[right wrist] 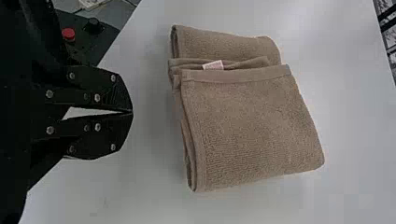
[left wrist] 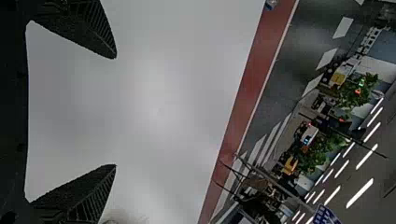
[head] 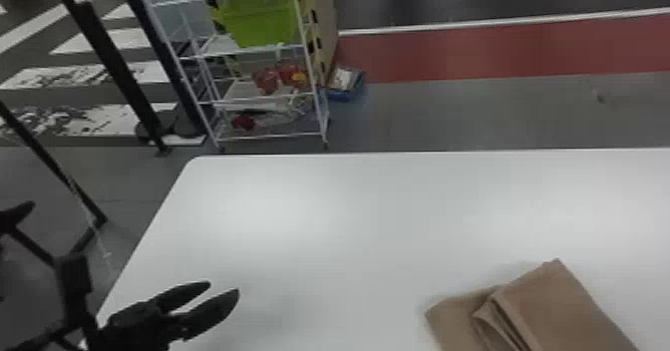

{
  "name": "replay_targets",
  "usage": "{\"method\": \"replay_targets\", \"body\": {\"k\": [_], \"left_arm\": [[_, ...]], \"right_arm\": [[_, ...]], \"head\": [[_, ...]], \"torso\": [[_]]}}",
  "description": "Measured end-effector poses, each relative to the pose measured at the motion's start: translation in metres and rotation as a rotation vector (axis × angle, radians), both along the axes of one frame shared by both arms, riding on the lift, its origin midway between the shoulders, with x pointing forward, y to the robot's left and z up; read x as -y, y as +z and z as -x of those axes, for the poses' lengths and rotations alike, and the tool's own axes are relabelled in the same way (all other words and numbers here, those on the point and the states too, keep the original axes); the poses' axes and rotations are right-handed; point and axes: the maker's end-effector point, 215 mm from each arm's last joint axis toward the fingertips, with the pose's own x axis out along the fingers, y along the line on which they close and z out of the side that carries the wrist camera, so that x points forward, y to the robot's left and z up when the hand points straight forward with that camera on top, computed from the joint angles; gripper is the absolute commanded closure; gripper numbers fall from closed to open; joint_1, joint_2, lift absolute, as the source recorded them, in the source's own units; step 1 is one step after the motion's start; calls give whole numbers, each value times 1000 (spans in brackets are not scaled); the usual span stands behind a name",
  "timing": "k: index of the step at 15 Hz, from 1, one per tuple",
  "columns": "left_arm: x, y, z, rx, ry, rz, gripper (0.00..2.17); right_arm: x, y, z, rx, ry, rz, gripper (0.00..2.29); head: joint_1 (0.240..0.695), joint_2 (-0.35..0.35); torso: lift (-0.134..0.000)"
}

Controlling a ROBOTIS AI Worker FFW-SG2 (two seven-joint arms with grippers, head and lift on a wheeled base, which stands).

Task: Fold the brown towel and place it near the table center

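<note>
Brown towel (right wrist: pixel 252 126), one, folded

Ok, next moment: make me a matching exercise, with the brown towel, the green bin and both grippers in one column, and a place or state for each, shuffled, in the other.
1. Brown towel
2. Green bin
3. Left gripper
4. Right gripper

A. Jaws apart
B. Folded, on the white table
C. Jaws closed together
D. On the white wire rack

Pairs: 1-B; 2-D; 3-A; 4-C
</note>
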Motion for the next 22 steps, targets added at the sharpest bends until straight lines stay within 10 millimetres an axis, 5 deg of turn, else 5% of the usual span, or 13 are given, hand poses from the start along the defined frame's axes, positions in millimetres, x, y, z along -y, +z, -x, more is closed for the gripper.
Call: {"method": "replay_targets", "body": {"k": [4,8,16,22], "left_arm": [[3,-2,-1,-4,-5,6,36],[0,-2,0,-1,-3,8,36],[-5,-1,1,3,6,8,36],[-6,-2,4,2,6,16,36]], "right_arm": [[7,-9,-28,9,-46,19,2223],[-8,-25,-71,-18,-91,13,2223],[-56,12,-179,68,-103,-38,2223],[-81,3,-209,29,-66,-9,2219]], "head": [[695,154],[695,171],[695,222],[695,251]], "torso": [[-122],[-122],[-122],[-122]]}}
